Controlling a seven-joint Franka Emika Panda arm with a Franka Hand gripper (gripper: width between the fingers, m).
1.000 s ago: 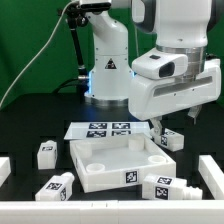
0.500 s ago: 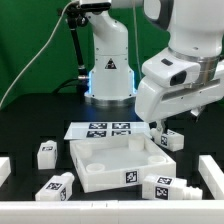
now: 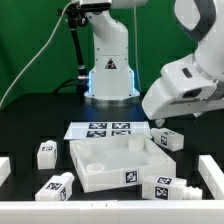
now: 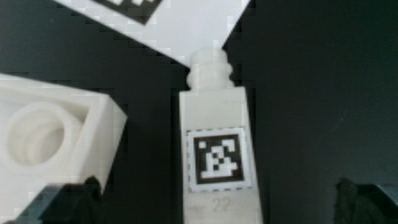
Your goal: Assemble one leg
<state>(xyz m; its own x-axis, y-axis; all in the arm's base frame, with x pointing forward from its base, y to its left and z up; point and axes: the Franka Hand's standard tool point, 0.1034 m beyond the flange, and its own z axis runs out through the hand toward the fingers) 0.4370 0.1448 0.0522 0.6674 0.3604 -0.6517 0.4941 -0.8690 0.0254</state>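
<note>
Hand [image 4: 214,200] was released, its fingers [image 4: 63,205] spread wide with nothing gripped. In the exterior view we saw the hand hovering above the black table [image 3: 30,125], on the exterior view's right.

Directly under it, between the two fingers but apart from both, lay the leg [image 4: 217,140]. It was flat on the table with one tag facing up and its narrow end toward the marker board [image 3: 100,129]. We could not tell whether that end touched the board.

In the exterior view the leg sat just beside the white tray-like part [image 3: 100,178], off the tray's far corner on the exterior view's right. The marker board lay flat just behind the tray.

We counted three spare legs. One [image 3: 46,153] was near the tray on the exterior view's left. One [image 3: 57,187] was in front of the tray on that same side. One [image 3: 165,186] was in front on the exterior view's right.

The arm base [image 3: 108,65] stood behind the marker board, well apart from the parts.
</note>
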